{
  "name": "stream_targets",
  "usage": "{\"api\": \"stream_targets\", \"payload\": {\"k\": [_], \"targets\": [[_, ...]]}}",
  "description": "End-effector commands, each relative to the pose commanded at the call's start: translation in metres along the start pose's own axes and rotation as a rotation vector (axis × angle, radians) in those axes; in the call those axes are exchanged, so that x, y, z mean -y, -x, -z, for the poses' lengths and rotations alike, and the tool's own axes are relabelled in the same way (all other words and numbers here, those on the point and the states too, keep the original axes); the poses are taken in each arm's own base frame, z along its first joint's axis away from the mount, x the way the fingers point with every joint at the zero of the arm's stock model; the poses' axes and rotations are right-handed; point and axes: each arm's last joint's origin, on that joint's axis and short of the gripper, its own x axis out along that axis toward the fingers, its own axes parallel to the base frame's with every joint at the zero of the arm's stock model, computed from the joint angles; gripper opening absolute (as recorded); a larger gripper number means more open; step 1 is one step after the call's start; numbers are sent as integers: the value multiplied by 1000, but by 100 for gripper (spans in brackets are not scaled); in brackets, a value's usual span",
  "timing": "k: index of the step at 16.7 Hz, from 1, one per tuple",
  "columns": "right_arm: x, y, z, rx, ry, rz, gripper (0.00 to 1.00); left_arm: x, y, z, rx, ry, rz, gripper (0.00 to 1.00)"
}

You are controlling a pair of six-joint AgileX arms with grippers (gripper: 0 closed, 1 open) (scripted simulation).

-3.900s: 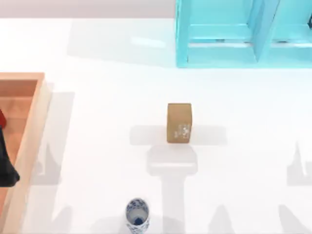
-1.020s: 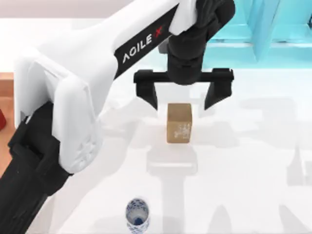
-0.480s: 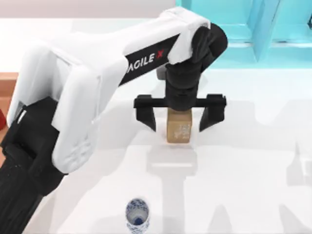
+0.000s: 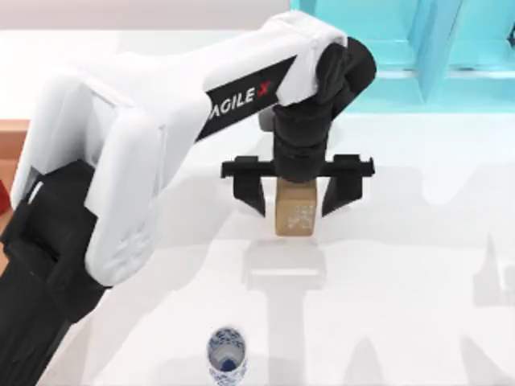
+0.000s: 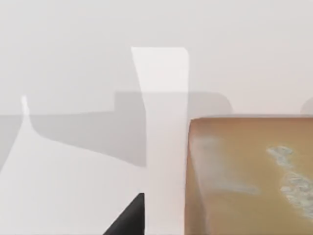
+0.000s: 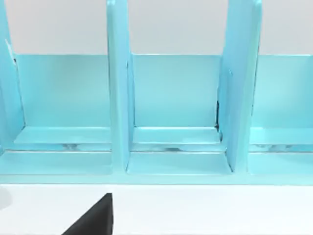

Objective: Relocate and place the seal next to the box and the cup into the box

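1. Nearest the front edge of the white desk (image 4: 402,305), the cup (image 4: 226,355) stands upright by itself, its blue inside bottom showing, well apart from the other things.
2. Farther back, about mid-desk, the seal (image 4: 295,214) stands on the surface with its white carved markings on the face turned toward the front.
3. Directly over the seal, the left gripper (image 4: 295,193) hangs pointing down, released: its two black fingers (image 4: 251,190) are spread wide, one on each side of the block, with a gap visible between each finger and the block's side faces, so neither is touching it.
4. From the left wrist view the seal (image 5: 249,176) sits close up, a dark fingertip beside it with bare desk between the two.
5. At the desk's left edge, a slice of the box (image 4: 11,137) shows behind the left arm, well apart from the seal and the cup.
6. Along the far side, toward the right, stands the turquoise shelf (image 4: 378,56); the right wrist view faces its open compartments (image 6: 171,122), and whether the right gripper is released or clenched cannot be told.
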Motion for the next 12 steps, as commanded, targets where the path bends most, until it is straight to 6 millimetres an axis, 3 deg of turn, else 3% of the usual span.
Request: {"api": "stream_targets", "payload": {"k": [8, 12], "targets": [[0, 0, 0, 0, 0, 0, 100, 0, 0, 0, 0, 0, 0, 2], [0, 0, 0, 0, 0, 0, 100, 0, 0, 0, 0, 0, 0, 0]]}}
